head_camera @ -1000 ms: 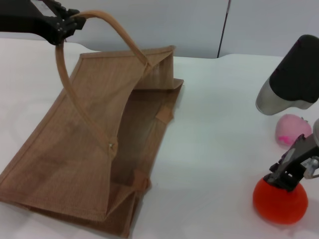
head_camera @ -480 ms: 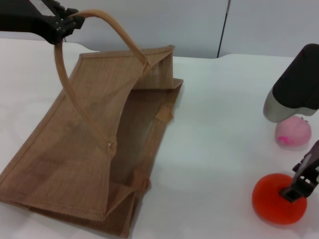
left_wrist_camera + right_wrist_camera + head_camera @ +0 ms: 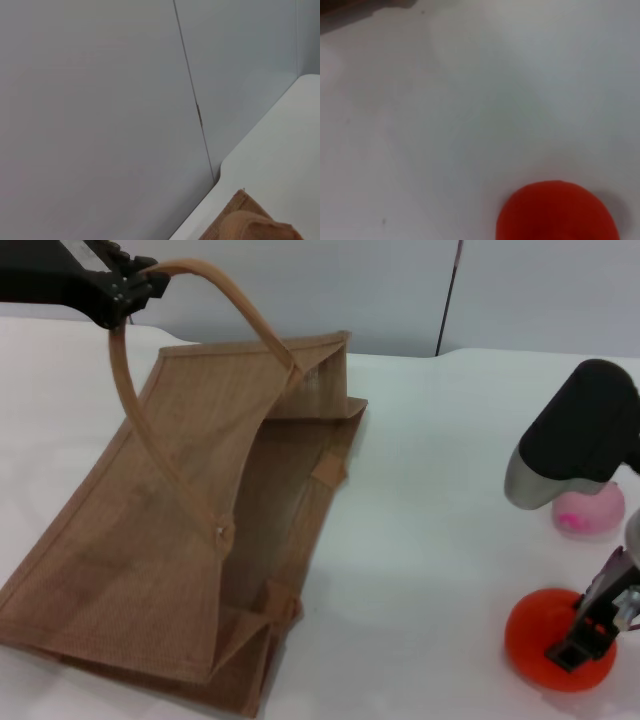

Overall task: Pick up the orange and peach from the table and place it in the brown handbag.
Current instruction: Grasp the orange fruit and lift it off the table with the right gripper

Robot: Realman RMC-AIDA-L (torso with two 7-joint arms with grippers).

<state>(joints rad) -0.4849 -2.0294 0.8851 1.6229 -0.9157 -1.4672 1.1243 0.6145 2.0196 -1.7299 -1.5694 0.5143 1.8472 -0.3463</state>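
1. Most of the left wrist view is a plain pale grey wall (image 3: 90, 110).
2. A thin dark seam (image 3: 192, 90) runs down the wall at a slant, splitting it into two flat panels.
3. Partway down the seam there is a short, slightly thicker mark.
4. A white table (image 3: 270, 165) takes up the lower corner; its edge is curved where it meets the wall near the foot of the seam.
5. The tan woven corner of the brown handbag (image 3: 235, 212) lies on the table at the picture's edge.
6. A smoother tan rounded piece (image 3: 255, 227), part of the bag, overlaps that corner; most of it is cut off.
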